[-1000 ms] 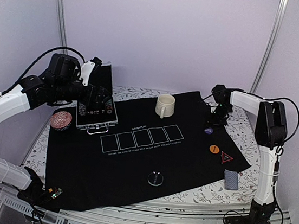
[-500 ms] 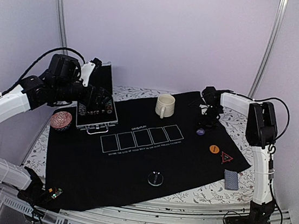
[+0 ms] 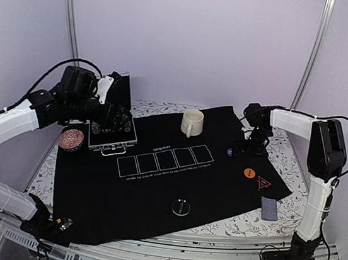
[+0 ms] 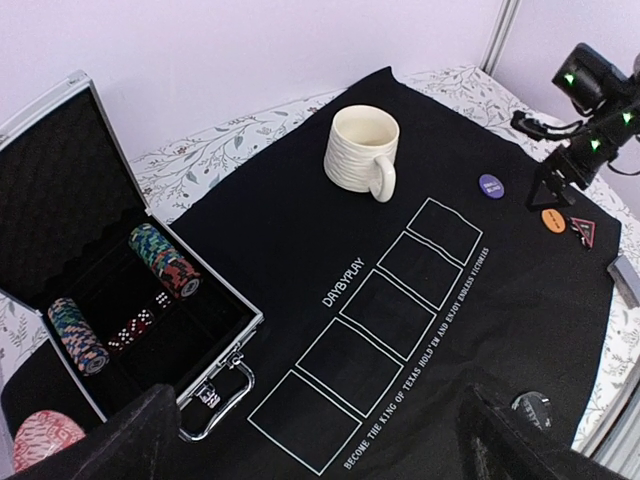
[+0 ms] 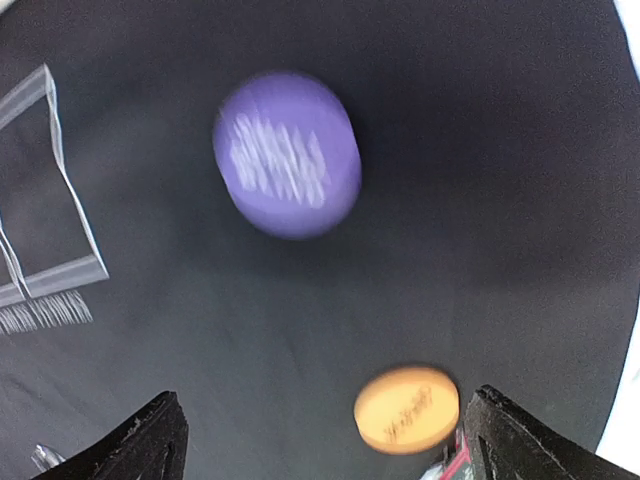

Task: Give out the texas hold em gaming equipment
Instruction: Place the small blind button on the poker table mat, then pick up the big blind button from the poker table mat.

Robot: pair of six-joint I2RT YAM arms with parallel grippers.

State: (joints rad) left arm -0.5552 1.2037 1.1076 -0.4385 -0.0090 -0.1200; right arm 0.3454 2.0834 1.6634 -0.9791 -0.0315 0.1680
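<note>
Open case (image 3: 112,122) blocks back-left, bowl just left of it, mug (image 3: 191,122) upright at back centre, mat (image 3: 102,197) middle and front-left passable, only dark disc (image 3: 181,207) near front edge, right side crowded: right gripper (image 3: 241,148) low by purple disc (image 3: 229,152), orange disc (image 3: 249,173), triangle (image 3: 263,182), cards (image 3: 269,209) at front-right edge.

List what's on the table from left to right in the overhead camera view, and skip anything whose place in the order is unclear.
pinkish bowl → open chip case → cream mug → purple disc → orange disc → red-edged triangle
</note>
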